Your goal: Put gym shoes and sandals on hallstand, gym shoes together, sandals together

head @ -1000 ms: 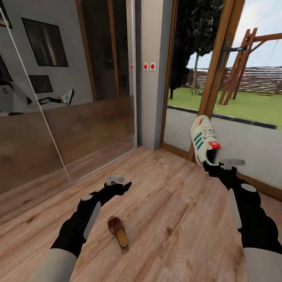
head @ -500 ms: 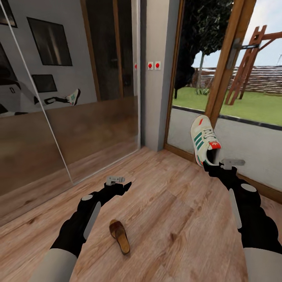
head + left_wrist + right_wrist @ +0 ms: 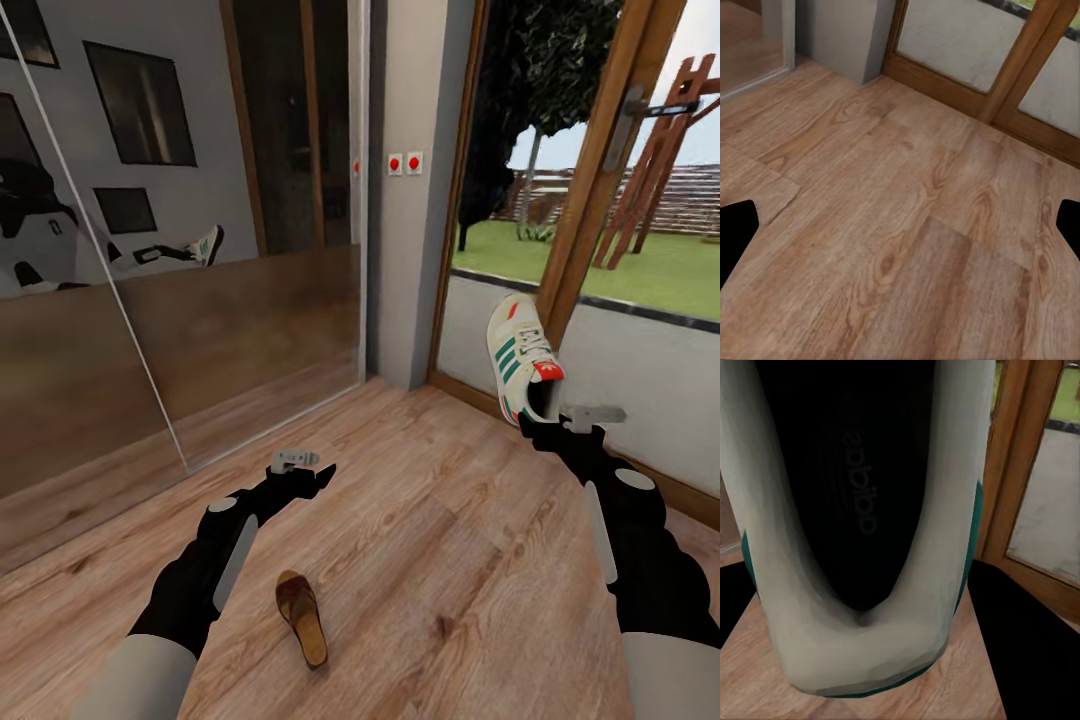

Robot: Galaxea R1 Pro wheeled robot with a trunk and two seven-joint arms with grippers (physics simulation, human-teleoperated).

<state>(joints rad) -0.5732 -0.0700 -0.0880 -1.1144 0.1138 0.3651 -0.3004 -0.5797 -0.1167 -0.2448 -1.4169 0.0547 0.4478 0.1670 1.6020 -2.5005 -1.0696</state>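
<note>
My right hand [image 3: 535,420] pinched a gym shoe [image 3: 520,357] by its heel, toe up. My left hand [image 3: 318,472] hung spread above the corridor floor [image 3: 450,560], a sandal [image 3: 301,616] lying near it.

Gym shoes: 1 [image 3: 520,358], off the floor at the right arm's end
Sandals: 1 [image 3: 301,618], on the wood floor
Robot arms: 2
Red wall switches: 2 [image 3: 404,163]
Dark framed pictures in the mirror: 4
Glass door handles: 1 [image 3: 660,108]

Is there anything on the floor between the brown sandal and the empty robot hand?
No. In the head view, just bare wood floor lies between the sandal and the left gripper.
</note>
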